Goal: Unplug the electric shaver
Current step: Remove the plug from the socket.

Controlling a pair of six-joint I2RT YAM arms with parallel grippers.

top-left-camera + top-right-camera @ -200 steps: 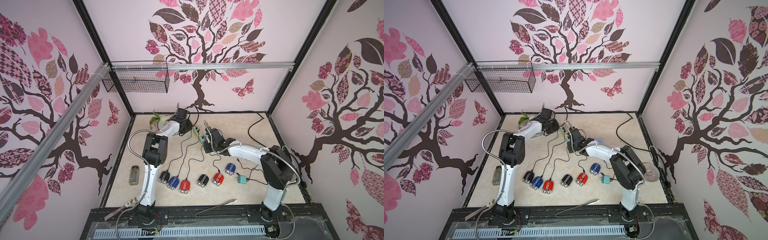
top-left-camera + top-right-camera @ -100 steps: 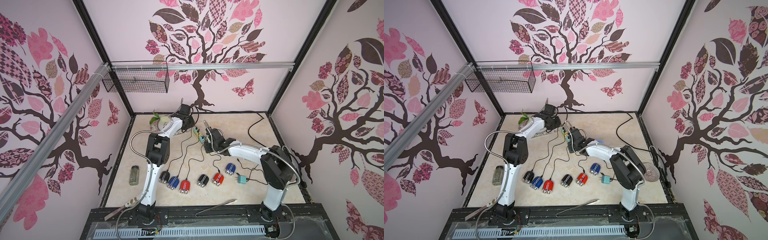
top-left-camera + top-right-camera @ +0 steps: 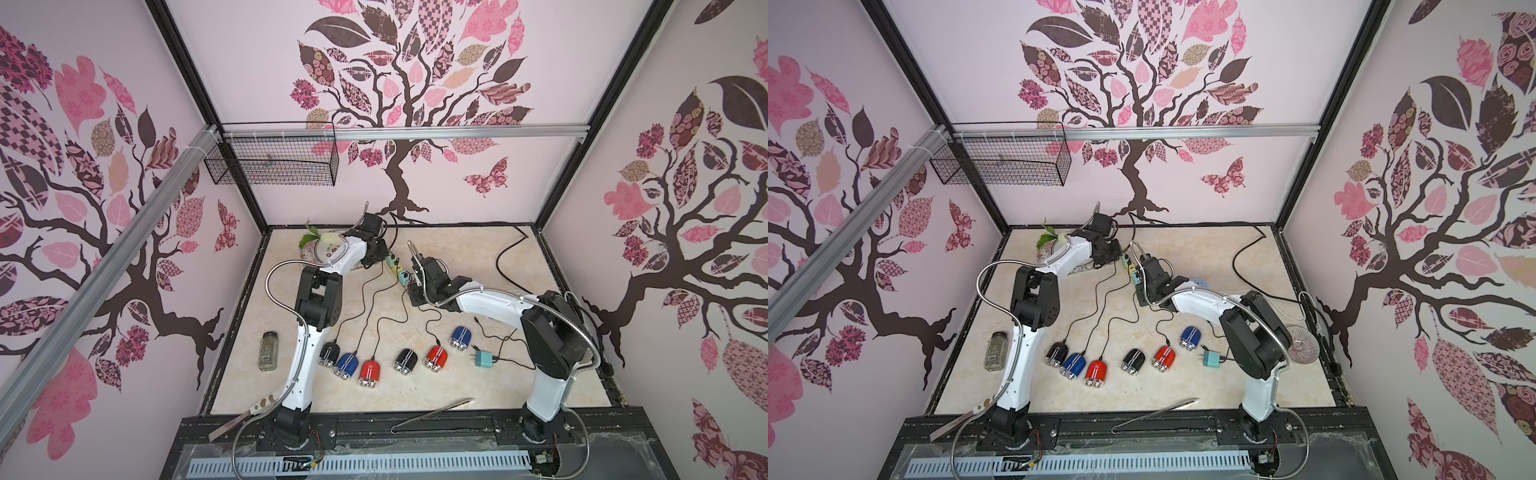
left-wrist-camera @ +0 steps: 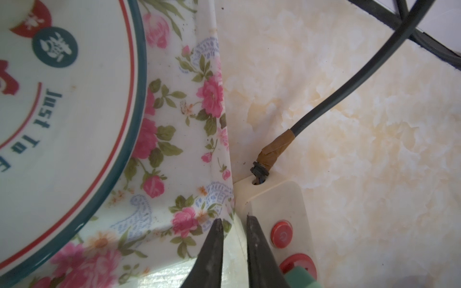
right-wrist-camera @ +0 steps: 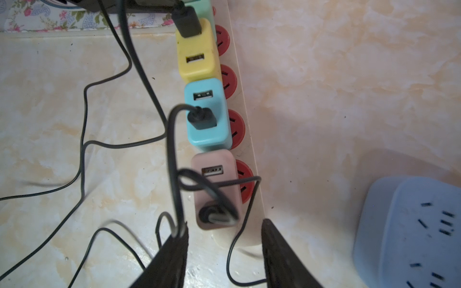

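Six electric shavers [image 3: 370, 374] lie in one row on the near part of the desk [image 3: 465, 249]: two black, two blue, two red. Thin cords [image 5: 172, 154] run to the power strip [image 4: 274, 199]. It carries perhaps four adapters [image 5: 197, 67]; the farthest is cut off. The right tool [image 5: 222, 232] stands half-wide over the pink adapter [image 5: 217, 159], holding nothing. The left tool [image 4: 233, 224] is almost closed.

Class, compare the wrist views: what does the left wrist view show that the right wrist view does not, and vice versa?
Left wrist only: taped cable. Right wrist only: yellow adapter, blue adapter, pink adapter, socket block, open right gripper. Both: plate, left gripper, power strip, floral mat, table.
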